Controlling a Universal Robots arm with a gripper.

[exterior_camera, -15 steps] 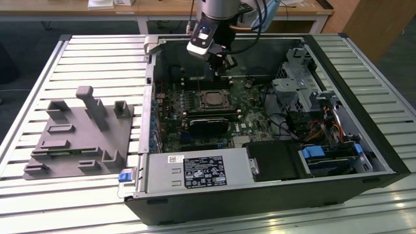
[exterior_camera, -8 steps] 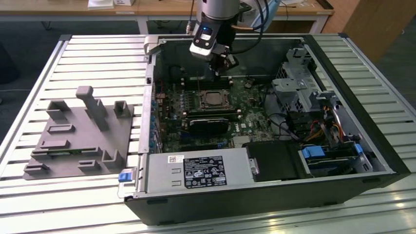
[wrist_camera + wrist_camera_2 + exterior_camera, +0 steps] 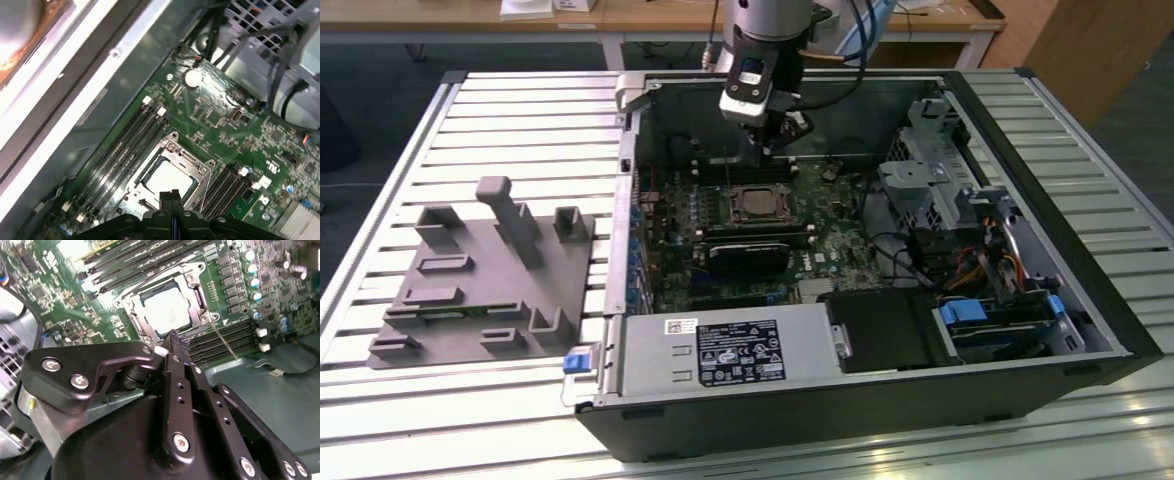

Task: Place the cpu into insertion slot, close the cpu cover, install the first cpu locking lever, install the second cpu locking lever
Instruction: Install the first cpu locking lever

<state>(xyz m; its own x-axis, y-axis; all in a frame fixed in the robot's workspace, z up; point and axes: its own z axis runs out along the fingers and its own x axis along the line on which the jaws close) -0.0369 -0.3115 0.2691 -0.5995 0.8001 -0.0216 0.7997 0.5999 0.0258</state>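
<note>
Exterior view first: where is the gripper (image 3: 774,150)?

It hangs inside the open computer case (image 3: 1067,300), over the green board and near one case wall. Its two fingers (image 3: 180,345) are pressed together and carry nothing.

And the cpu (image 3: 167,312)?

It is just beyond the fingertips and lower. It sits in the insertion slot (image 3: 734,205), and the cpu cover (image 3: 132,305) lies flat around it (the pale face shows through the window in both wrist views).

What is around the gripper?

Long black memory slots (image 3: 240,332) lie on both sides of the socket. A thin locking lever (image 3: 224,342) runs slantwise from the frame's corner across the slots nearest to the fingertips. Farther from the gripper than the socket are a black fan unit (image 3: 750,258) and the power supply (image 3: 720,355). To its side is a drive cage (image 3: 921,175) with cables.

Does something block the sight?

The gripper's own black body hides the board beneath it in the second wrist view.
</note>
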